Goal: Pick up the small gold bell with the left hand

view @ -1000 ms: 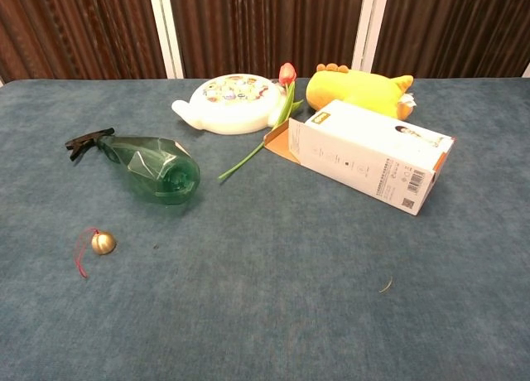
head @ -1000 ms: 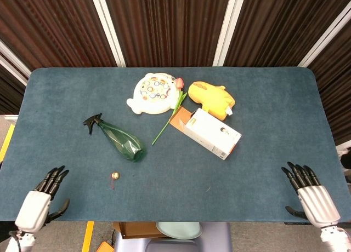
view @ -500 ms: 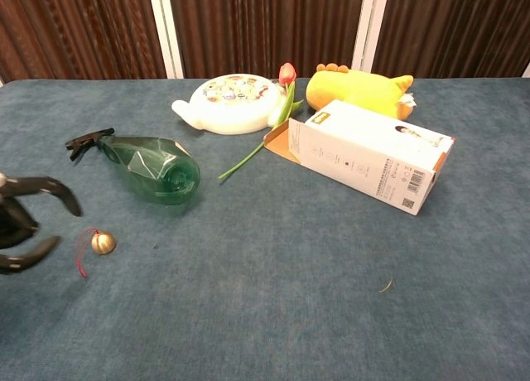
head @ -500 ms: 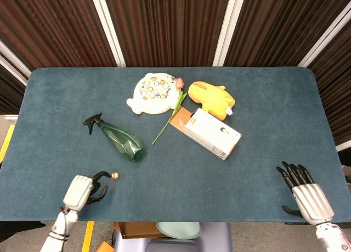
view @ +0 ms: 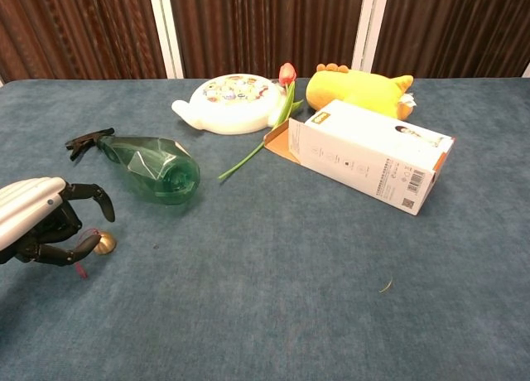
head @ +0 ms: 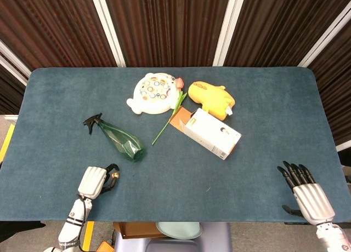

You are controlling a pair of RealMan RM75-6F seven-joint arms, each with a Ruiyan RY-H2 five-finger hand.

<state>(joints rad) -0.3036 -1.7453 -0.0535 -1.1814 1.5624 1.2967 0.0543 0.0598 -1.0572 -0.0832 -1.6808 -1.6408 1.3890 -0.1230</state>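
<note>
Now the small gold bell [view: 103,244] sits on the blue counter [view: 273,298], near the front left, just below the green spray bottle [view: 153,168]. The left robot hand [view: 41,224] curls its fingers [view: 87,247] around the bell, touching it but not lifting it. The right robot hand [head: 307,194] rests far right, fingers spread, holding nothing.

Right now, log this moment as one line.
left hand: fingers curled around gold bell, still on table | right hand: open, idle

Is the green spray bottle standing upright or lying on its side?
Lying on its side. The green spray bottle rests lengthwise on the table, with its black trigger head pointing left.
</note>
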